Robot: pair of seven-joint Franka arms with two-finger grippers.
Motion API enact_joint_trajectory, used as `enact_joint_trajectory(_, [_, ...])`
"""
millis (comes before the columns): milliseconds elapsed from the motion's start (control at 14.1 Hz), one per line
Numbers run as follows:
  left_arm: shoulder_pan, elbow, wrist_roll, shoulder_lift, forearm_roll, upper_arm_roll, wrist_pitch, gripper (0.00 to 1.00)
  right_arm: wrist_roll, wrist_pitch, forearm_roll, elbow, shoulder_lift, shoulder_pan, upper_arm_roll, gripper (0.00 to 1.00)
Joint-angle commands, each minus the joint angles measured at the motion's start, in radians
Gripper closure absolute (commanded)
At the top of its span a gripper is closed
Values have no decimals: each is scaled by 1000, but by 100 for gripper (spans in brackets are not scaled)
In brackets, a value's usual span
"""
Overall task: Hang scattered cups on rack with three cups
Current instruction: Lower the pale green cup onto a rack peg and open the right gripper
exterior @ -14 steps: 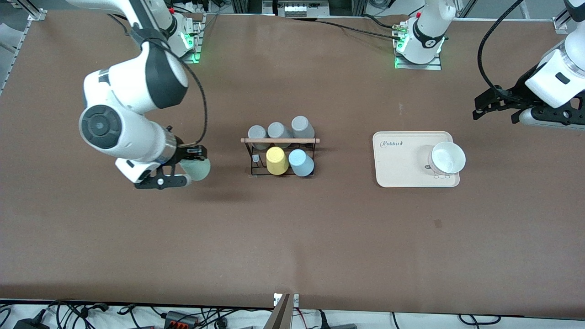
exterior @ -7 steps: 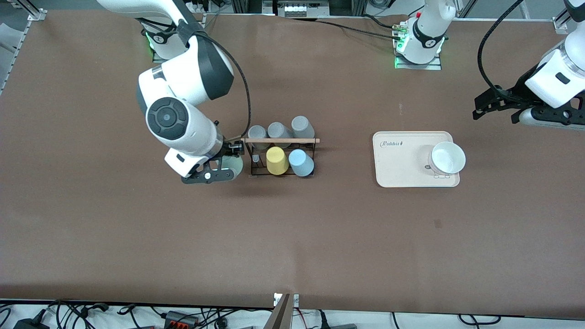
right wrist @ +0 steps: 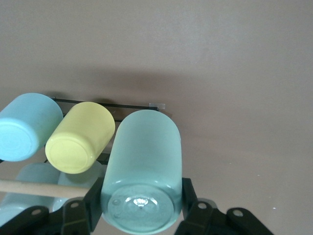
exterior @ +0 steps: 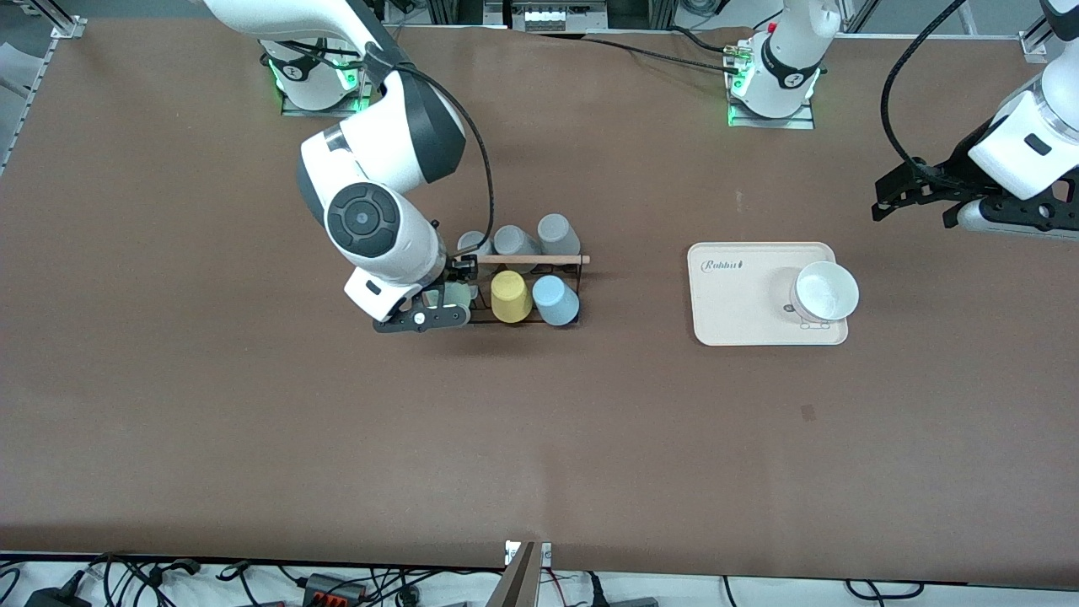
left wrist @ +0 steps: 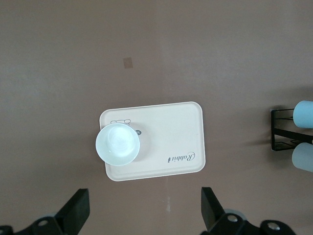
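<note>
— Where is the mint green tumbler [right wrist: 142, 171] sitting at this moment?

— The right gripper [exterior: 442, 297] is gripping it, fingers pressing on both of its sides. It is hanging over the rack [exterior: 516, 291], at the end toward the right arm's end of the table, just beside the yellow cup [exterior: 509, 296].

— And the light blue tumbler [exterior: 555, 300]?

— It is resting upside down on the rack, on the row nearer to the front camera, beside the yellow cup. Three grey cups [exterior: 516, 240] are filling the farther row, under the wooden rod [exterior: 531, 260].

— What is the left gripper [left wrist: 142, 213] doing?

— It is waiting with its fingers spread wide, up in the air toward the left arm's end of the table. Its wrist view is looking down on the cream tray [left wrist: 166, 142], with a white bowl [left wrist: 117, 144] standing on it.
</note>
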Motion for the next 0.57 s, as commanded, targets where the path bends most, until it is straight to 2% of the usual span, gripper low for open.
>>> enact_joint_trajectory(0, [0, 27, -7, 9, -1, -2, -22, 0, 30, -2, 13, 37, 22, 9, 1, 70])
enact_joint_trajectory(496, [0, 27, -6, 9, -1, -2, -22, 0, 36, -11, 15, 37, 40, 30, 4, 70])
